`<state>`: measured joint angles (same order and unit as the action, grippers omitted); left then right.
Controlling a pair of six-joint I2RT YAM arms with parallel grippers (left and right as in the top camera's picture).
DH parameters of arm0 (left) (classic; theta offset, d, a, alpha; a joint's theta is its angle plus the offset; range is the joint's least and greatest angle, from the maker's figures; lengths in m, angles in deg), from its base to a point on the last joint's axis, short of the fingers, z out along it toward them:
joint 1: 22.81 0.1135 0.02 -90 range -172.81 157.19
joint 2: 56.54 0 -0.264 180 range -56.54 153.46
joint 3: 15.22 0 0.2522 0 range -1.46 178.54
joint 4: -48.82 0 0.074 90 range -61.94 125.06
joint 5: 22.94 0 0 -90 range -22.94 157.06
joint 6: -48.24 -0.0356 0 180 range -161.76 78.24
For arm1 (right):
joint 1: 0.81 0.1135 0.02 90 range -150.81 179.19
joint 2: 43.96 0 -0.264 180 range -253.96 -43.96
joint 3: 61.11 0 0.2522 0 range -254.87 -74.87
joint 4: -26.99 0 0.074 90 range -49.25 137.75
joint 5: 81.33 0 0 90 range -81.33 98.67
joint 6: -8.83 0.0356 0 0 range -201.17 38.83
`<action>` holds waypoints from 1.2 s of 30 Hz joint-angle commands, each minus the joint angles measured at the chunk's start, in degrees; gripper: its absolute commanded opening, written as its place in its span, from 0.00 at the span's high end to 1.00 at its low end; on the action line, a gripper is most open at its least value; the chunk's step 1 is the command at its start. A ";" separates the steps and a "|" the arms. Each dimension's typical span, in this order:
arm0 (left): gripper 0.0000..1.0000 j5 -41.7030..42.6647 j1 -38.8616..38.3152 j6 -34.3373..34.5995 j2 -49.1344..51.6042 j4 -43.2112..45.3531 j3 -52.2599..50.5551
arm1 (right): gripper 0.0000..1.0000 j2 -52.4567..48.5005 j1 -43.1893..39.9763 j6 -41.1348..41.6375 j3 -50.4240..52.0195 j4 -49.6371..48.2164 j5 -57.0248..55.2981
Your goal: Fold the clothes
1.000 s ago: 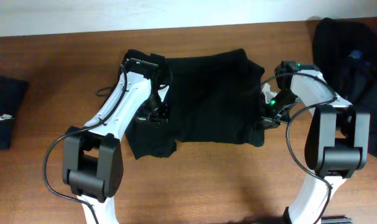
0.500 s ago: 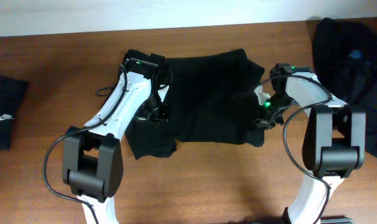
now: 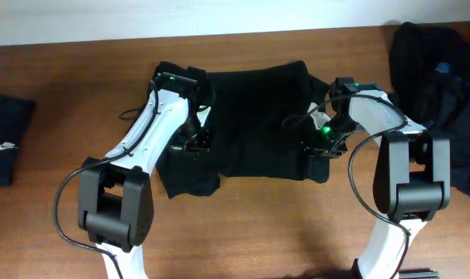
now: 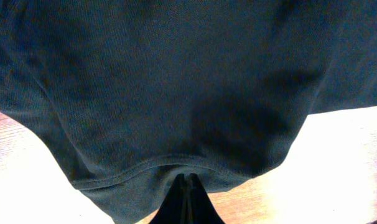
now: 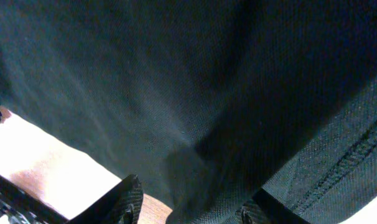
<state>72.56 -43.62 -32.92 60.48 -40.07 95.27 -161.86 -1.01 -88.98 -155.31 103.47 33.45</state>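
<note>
Two pincers sit at opposite sides of one black T-shirt [image 3: 258,124], which lies spread on the table [image 3: 72,85] in the middle of the overhead frame. Lowest in that frame are the arms' bases.

Just above them, the left gripper [image 4: 185,190] has its fingers pressed together above the shirt at the lower centre of its wrist view, and the cloth lies undisturbed beneath the tips. The right gripper [image 5: 188,208] has its fingers [image 5: 125,200] spread apart along the bottom edge of its own view. A fold of fabric hangs between them, and nothing looks pinched.

From overhead, the shirt's long axis runs left to right. Its body lies toward frame centre from each pincer, to the right of the left gripper [image 3: 191,144] and to the left of the right gripper [image 3: 314,147]. Any regrasp of the right edge seems to fall to the right arm, which is much the nearer.

Farther out, a folded garment [image 3: 6,143] with a small white logo rests at the left edge. A heap of dark clothes [image 3: 433,70] fills the upper right corner.
</note>
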 commanded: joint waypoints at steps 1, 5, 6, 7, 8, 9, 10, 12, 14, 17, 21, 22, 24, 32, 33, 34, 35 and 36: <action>0.98 -0.61 0.20 0.70 0.02 -0.11 -0.37 | 0.47 1.20 0.26 -2.51 -0.02 0.00 0.33; 0.98 -0.63 0.20 0.70 0.02 -0.11 -0.37 | 0.46 1.42 -0.63 -2.97 -1.40 0.07 0.07; 0.98 -0.63 0.20 0.70 0.02 -0.11 -0.37 | 0.46 1.68 -1.03 -2.93 -1.64 0.07 0.09; 0.99 -0.63 0.20 0.70 0.02 -0.09 -0.37 | 0.46 2.08 -1.46 -2.91 -1.77 0.09 0.09; 0.98 -0.63 0.20 0.70 0.02 -0.09 -0.37 | 0.46 2.54 -1.92 -2.93 -1.77 0.07 0.09; 0.98 -0.63 0.20 0.70 0.02 -0.07 -0.37 | 0.46 2.99 -2.36 -2.91 -1.77 0.07 0.09; 0.98 -0.63 0.20 0.70 0.02 -0.04 -0.37 | 0.46 3.43 -2.84 -2.91 -1.77 0.09 0.13; 0.98 -0.63 0.20 0.70 0.02 0.17 -0.37 | 0.46 3.98 -3.26 -2.89 -1.77 0.26 0.11; 0.98 -0.63 0.20 0.70 0.02 0.35 -0.37 | 0.46 4.00 -3.26 -2.86 -1.75 0.63 0.09; 0.98 -0.63 0.20 0.70 0.02 0.66 -0.37 | 0.46 3.98 -2.91 -2.56 -1.05 0.24 -1.42; 0.98 -0.63 0.20 0.70 0.02 0.66 -0.37 | 0.47 3.98 -2.82 -0.66 -0.33 -1.57 -4.87; 0.98 -0.63 0.20 0.70 0.02 0.57 -0.37 | 0.47 3.98 -2.82 -0.04 -0.33 -1.73 -5.84; 0.98 -0.63 0.20 0.70 0.02 0.55 -0.37 | 0.48 3.98 -2.82 -0.04 -0.07 -2.21 -7.39; 0.98 -0.63 0.20 0.70 0.02 0.59 -0.37 | 0.67 3.98 -2.45 0.20 0.33 -2.84 -7.54; 0.98 -0.63 0.20 0.70 0.02 0.57 -0.37 | 0.67 3.98 -2.45 0.20 0.33 -2.95 -7.52; 0.98 -0.63 0.20 0.70 0.02 0.57 -0.37 | 0.67 3.98 -2.45 0.20 0.39 -3.10 -7.52; 0.98 -0.63 0.20 0.70 0.02 0.57 -0.37 | 0.67 3.98 -2.45 0.22 0.44 -3.30 -7.52; 0.98 -0.61 0.20 0.70 0.02 0.57 -0.37 | 0.67 3.98 -2.45 0.20 0.44 -3.50 -7.52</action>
<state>72.38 -43.62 -32.92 60.48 -39.44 95.27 -159.48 -3.92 -88.87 -155.40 100.32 26.52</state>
